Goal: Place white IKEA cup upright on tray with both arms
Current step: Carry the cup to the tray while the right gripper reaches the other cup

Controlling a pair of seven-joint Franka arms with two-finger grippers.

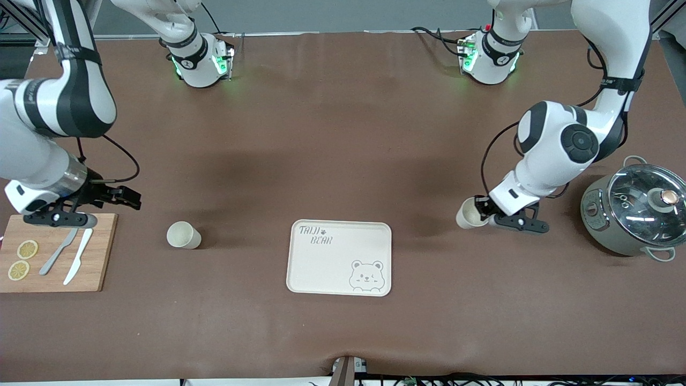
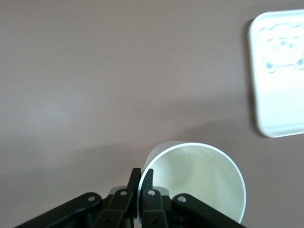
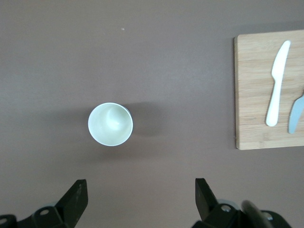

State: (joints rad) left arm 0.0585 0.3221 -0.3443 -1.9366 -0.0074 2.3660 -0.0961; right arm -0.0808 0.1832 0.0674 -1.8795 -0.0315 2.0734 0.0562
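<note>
Brown matte desk point(image 1: 343, 134), smooth covering, with a small dip at the middle of the front camera's edge. A pale wall strip runs along the bases' edge, metal framing at the corners, cables along the near edge.

The tray point(image 1: 339, 257) lies flat, centred toward the near edge, and there is writing with a paw mark in one corner, a bear face drawn in the corner diagonal to it. Nothing on it yet.

Left gripper point(image 1: 485, 212) hangs low toward the left arm's end of the desk, between the tray and the pot point(image 1: 635, 212). Its fingers point(image 2: 141, 183) are pinched tight on the rim of a cup point(image 1: 468, 213), one inside, one outside, and the cup is tipped so its mouth faces the front camera. The left wrist view looks straight into its pale interior.

Second cup point(image 1: 183, 235) stands upright on the desk, between the tray and the board point(image 1: 56, 252), apart from both.

Right gripper point(image 1: 115, 195) hovers over the board's edge, fingers point(image 3: 76, 202) spread wide, holding nothing.

On the board: a white knife point(image 1: 78, 256), a grey knife point(image 1: 59, 251) beside it, two lemon slices point(image 1: 22, 260). The pot is green-grey with a glass lid, at the left arm's end; its front label is too small to read.
</note>
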